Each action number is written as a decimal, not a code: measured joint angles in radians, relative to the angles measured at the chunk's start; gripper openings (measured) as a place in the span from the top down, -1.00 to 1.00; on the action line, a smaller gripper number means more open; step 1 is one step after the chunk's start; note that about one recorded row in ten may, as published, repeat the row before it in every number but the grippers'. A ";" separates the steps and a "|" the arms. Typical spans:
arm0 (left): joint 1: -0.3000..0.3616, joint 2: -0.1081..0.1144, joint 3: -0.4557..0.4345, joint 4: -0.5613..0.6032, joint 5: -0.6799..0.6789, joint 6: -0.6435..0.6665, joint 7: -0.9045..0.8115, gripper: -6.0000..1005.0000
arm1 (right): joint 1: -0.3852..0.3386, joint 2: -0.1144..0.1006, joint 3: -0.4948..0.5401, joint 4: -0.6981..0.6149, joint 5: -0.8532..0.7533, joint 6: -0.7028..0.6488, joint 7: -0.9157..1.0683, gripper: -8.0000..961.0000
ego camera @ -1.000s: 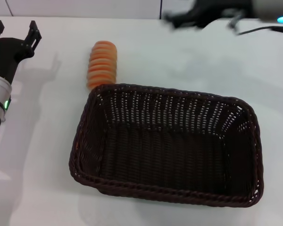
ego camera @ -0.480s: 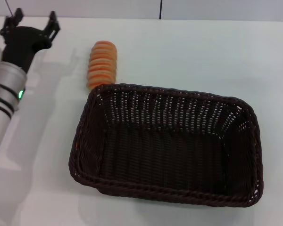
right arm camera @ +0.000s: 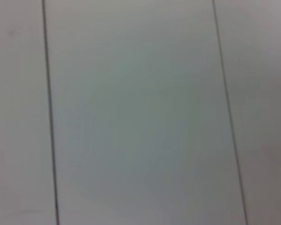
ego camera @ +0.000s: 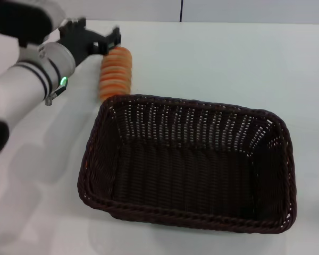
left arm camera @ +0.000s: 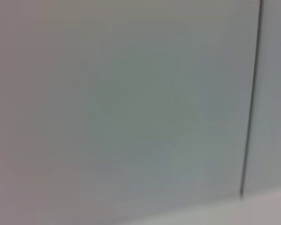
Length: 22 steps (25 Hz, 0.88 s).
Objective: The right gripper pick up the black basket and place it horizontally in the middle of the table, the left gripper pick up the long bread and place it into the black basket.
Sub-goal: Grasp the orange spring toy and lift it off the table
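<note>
We judge the long bread [ego camera: 115,73], at 11 o'clock from the black basket [ego camera: 189,164], soft and light; we would grasp mid-length. The left gripper [ego camera: 107,41] hovers released at its far end.

Readable text: none in any view
Labels or brands: none legible on the basket [ego camera: 189,172], the bread [ego camera: 115,71] or the left arm [ego camera: 40,69]
Numbers or signs: none on the desk [ego camera: 212,58]

The white table [ego camera: 212,64] carries the black basket [ego camera: 189,162] lying lengthwise, with the long bread [ego camera: 115,74] just behind its far-left corner.
</note>
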 joint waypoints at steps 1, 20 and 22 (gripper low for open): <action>0.000 0.000 0.000 0.000 0.000 0.000 0.000 -0.63 | -0.003 0.000 -0.002 0.006 0.008 0.000 0.001 -0.72; -0.212 -0.036 -0.157 0.054 -0.057 -0.632 0.078 -0.60 | 0.006 -0.005 0.003 0.012 0.006 0.000 -0.004 -0.72; -0.214 -0.036 -0.162 0.056 -0.060 -0.639 0.080 -0.60 | 0.006 -0.006 0.004 0.011 0.005 0.000 -0.004 -0.72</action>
